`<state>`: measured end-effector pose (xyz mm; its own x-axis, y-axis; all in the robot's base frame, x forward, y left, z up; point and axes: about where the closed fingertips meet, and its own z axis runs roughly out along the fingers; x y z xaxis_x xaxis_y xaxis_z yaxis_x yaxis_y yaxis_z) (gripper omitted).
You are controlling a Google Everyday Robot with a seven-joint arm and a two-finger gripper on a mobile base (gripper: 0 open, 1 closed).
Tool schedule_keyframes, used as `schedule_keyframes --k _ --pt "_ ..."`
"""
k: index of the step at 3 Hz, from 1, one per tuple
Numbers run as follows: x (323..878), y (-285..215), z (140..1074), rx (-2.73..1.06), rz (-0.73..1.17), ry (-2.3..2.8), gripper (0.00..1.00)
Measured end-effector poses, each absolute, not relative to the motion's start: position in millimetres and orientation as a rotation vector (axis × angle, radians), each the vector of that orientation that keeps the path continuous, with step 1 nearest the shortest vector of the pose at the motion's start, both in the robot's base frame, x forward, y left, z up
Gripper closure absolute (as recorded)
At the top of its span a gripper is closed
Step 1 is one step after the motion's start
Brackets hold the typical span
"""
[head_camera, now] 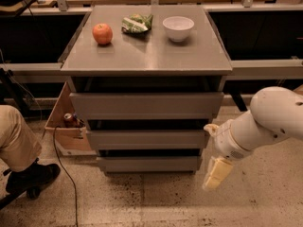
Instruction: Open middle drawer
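Observation:
The middle drawer point(147, 139) is the second grey flat front of the cabinet point(147, 56), and it sits shut, about flush with the drawer fronts above and below it. My gripper point(214, 176) hangs from the white arm point(265, 122) at the right. It is low, just off the cabinet's right front corner, at the height of the lowest drawer point(149, 163). It is apart from the middle drawer, a little to the right of and below it. The top drawer point(147, 105) is shut too.
An apple point(102, 33), a green snack bag point(136, 23) and a white bowl point(178, 28) sit on the cabinet top. A person's leg point(14, 136) and shoe point(31, 176) are at the left. A cardboard box point(64, 122) and a cable point(71, 174) lie beside the cabinet.

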<state>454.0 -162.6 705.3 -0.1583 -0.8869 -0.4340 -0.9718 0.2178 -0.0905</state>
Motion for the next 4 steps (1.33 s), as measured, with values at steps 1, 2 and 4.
schedule_keyframes --k 1,2,4 --pt "454.0 -162.5 705.1 -1.721 0.294 2.105 0.0" --pt "463.8 -147.4 674.3 -1.626 0.387 2.132 0.0" --pt "517.2 -98.7 595.4 -1.421 0.568 2.063 0.0"
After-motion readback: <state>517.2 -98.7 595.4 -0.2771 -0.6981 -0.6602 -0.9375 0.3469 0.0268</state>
